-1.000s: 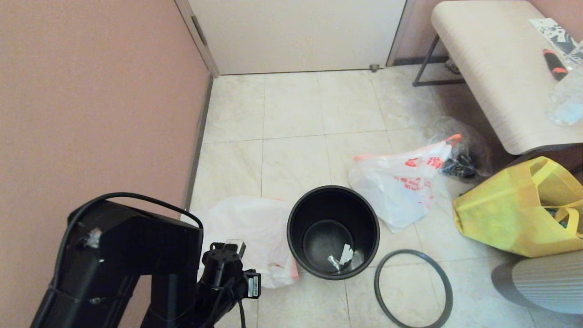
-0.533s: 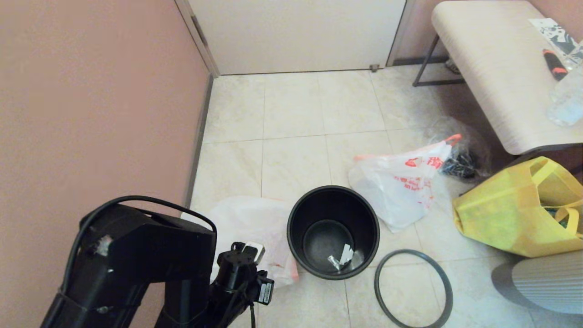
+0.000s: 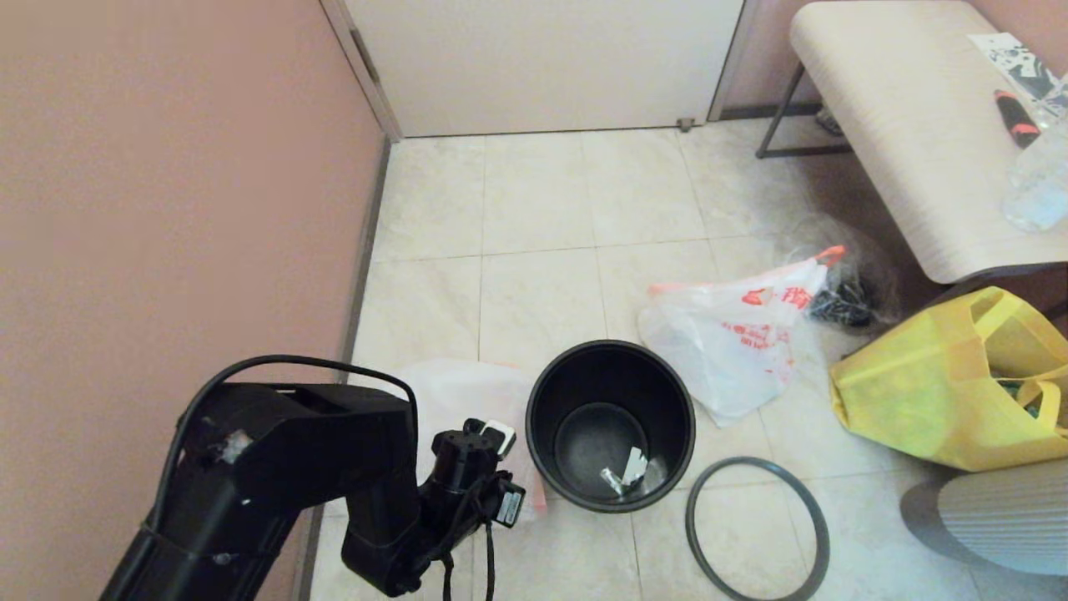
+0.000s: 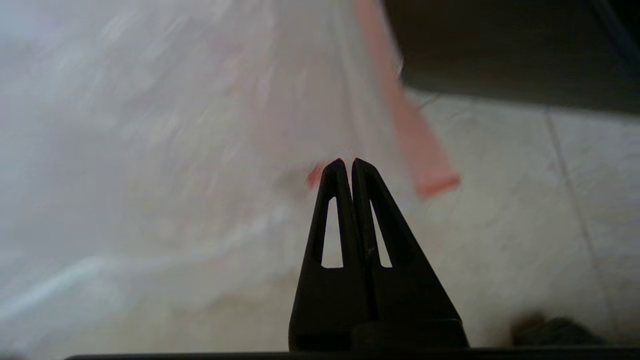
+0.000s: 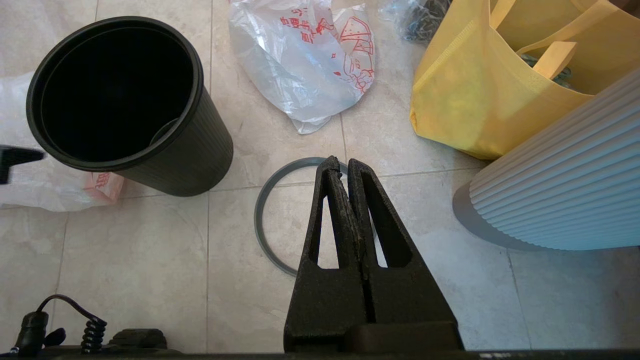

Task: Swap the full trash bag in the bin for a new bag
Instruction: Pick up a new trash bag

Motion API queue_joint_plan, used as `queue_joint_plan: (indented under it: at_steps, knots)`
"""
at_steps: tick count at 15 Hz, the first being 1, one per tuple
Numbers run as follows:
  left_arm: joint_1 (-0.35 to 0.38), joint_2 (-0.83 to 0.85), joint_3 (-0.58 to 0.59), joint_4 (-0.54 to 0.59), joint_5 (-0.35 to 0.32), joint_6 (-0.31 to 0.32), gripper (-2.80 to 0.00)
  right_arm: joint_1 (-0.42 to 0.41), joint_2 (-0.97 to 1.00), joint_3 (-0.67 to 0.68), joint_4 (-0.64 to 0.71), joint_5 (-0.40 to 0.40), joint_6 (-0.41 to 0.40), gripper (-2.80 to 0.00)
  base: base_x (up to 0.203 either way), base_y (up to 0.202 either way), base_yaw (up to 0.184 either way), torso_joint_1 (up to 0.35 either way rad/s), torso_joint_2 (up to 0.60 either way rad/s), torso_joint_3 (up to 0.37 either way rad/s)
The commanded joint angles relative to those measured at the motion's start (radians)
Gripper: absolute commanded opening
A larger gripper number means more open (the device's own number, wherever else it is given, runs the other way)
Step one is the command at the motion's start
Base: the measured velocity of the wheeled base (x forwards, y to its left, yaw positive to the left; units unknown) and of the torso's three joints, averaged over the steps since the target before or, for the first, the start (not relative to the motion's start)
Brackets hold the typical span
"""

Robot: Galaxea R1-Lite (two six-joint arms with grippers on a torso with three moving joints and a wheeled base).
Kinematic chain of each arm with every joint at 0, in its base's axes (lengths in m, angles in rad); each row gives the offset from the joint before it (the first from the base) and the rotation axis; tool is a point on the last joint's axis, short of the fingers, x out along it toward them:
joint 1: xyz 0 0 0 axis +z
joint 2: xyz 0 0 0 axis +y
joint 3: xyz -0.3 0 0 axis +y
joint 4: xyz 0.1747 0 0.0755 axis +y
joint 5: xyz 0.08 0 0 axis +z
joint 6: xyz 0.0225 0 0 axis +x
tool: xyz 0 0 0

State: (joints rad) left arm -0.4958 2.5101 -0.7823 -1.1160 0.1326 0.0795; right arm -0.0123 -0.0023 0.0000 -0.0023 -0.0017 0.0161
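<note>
The black bin (image 3: 609,376) stands unlined on the tiled floor, with a few scraps at its bottom. Its grey hoop (image 3: 755,460) lies loose on the floor to its right. The new bag (image 3: 455,401), flat and white with an orange-red edge, lies left of the bin. My left gripper (image 4: 346,161) hangs shut just above that bag near its orange edge, nothing visibly between its fingers. The full trash bag (image 3: 726,351), white with red lettering and orange handles, lies behind and right of the bin. My right gripper (image 5: 341,161) is shut and empty held back from the hoop (image 5: 260,220).
A yellow fabric tote (image 3: 943,392) sits at the right, with a clear bag of black things (image 3: 843,284) behind it. A pale bench (image 3: 901,125) stands at the far right, a ribbed white object (image 3: 1001,517) at the near right. The pink wall (image 3: 167,209) bounds the left.
My left arm has swung right, toward the bin, carrying its shut gripper across the new bag. The bags, bin and hoop have stayed where they were.
</note>
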Motion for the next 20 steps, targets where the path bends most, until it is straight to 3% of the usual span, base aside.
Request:
queue_joint_plan:
  at_steps: [1, 4, 7, 10, 14, 16, 18, 20]
  knots:
    - [0.010, 0.029, -0.068, 0.039, -0.023, 0.002, -2.80, 0.000, 0.002, 0.002, 0.000, 0.000, -0.001, -2.80, 0.000, 0.000, 0.000, 0.000, 0.00, 0.000]
    - [0.088, 0.008, -0.102, 0.082, -0.040, -0.008, -2.80, 0.000, 0.002, 0.002, -0.001, 0.000, -0.001, -2.80, 0.000, 0.000, 0.000, 0.000, 0.00, 0.000]
    - [0.149, 0.007, -0.139, 0.086, 0.007, -0.056, -2.80, 0.000, 0.002, 0.002, -0.001, 0.000, -0.001, -2.80, 0.000, 0.000, 0.000, 0.000, 0.00, 0.000]
    - [0.131, 0.049, -0.263, 0.154, 0.032, -0.057, -2.80, 0.000, 0.002, 0.002, -0.001, 0.000, 0.001, -2.80, 0.000, 0.000, 0.000, 0.000, 0.00, 0.000]
    - [0.099, 0.110, -0.538, 0.387, 0.041, -0.068, -2.80, 0.000, 0.002, 0.002, -0.001, 0.000, -0.001, -2.80, 0.000, 0.000, 0.000, 0.000, 0.00, 0.000]
    - [0.090, 0.140, -0.685, 0.535, 0.042, -0.108, -2.80, 0.000, 0.002, 0.002, -0.001, 0.000, -0.001, -2.80, 0.000, 0.000, 0.000, 0.000, 0.00, 0.000]
    - [0.061, 0.154, -0.743, 0.621, 0.041, -0.134, -2.80, 0.000, 0.002, 0.002, 0.000, 0.000, -0.001, -2.80, 0.000, 0.000, 0.000, 0.000, 0.00, 0.000]
    - [0.033, 0.158, -0.742, 0.624, 0.041, -0.138, -2.80, 0.000, 0.002, 0.002, -0.001, 0.000, 0.001, -2.80, 0.000, 0.000, 0.000, 0.000, 0.00, 0.000]
